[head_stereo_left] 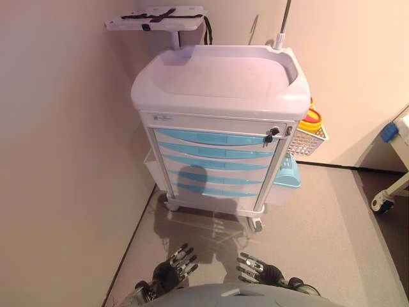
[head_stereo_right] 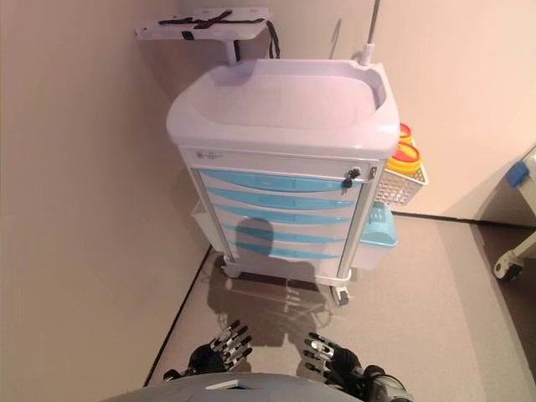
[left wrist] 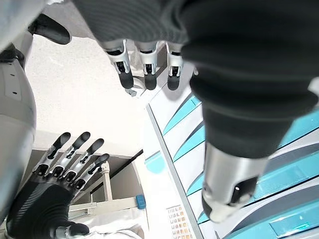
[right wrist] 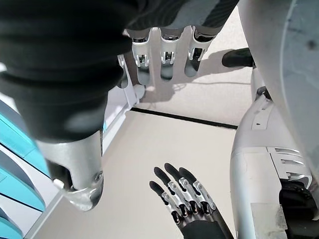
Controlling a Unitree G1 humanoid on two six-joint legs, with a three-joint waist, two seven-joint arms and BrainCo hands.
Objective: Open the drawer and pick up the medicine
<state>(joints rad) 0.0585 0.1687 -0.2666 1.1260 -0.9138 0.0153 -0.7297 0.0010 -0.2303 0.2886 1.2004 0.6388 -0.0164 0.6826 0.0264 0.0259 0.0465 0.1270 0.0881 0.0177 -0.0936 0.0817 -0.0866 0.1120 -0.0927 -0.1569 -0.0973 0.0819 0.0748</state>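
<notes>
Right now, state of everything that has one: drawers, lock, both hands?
Cart drawers: all shut, blue fronts flush.
Lock: key in it, position unreadable.
Medicine: not visible.
Cart top: bare.
Wire basket: hung on the cart's side, holding yellow and red containers.
Left hand: open, empty, low, short of the cart.
Right hand: open, empty, low, short of the cart.

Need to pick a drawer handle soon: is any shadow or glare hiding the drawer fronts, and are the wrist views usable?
Left eye view: a dark shadow falls across the lower blue drawers; the top drawer and the key stay clear. The cart top shows soft sheen, no harsh glare. Left wrist view: the left robot hand fills much of the picture. Right wrist view: the right robot hand crowds it likewise.
</notes>
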